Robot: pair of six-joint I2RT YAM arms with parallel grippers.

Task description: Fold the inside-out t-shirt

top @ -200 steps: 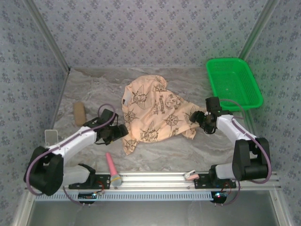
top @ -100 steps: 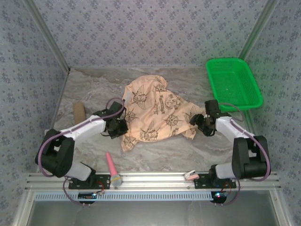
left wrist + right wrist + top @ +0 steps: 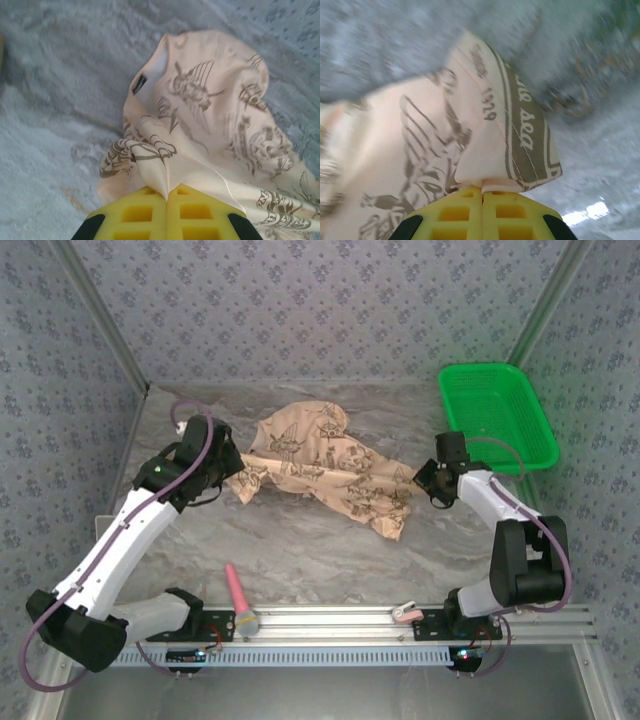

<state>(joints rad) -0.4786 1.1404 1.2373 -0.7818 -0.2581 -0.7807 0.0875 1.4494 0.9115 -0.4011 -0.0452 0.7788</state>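
The inside-out t-shirt [image 3: 325,465], peach-tan with dark nautical prints, lies stretched and rumpled across the middle of the marble table. My left gripper [image 3: 232,475] is shut on its left edge; in the left wrist view a pinched fold of the t-shirt [image 3: 200,115] runs into the closed yellow pads [image 3: 137,212] of that gripper [image 3: 166,196], and a small dark neck label [image 3: 139,83] shows at the collar. My right gripper [image 3: 422,478] is shut on the right edge; in the right wrist view a hemmed corner of the t-shirt [image 3: 485,125] sits between the closed pads [image 3: 515,212] of that gripper [image 3: 482,190].
A green plastic basket [image 3: 497,417] stands at the back right, just behind the right arm. A pink-handled tool [image 3: 240,598] lies by the near rail, and a small pink and white piece [image 3: 405,612] rests on the rail. Patterned walls close in the sides and back.
Both grippers have closed on the shirt's edges. The left arm has swung up and to the left, lifting the cloth's left edge and pulling it taut. The right gripper shifted slightly back.
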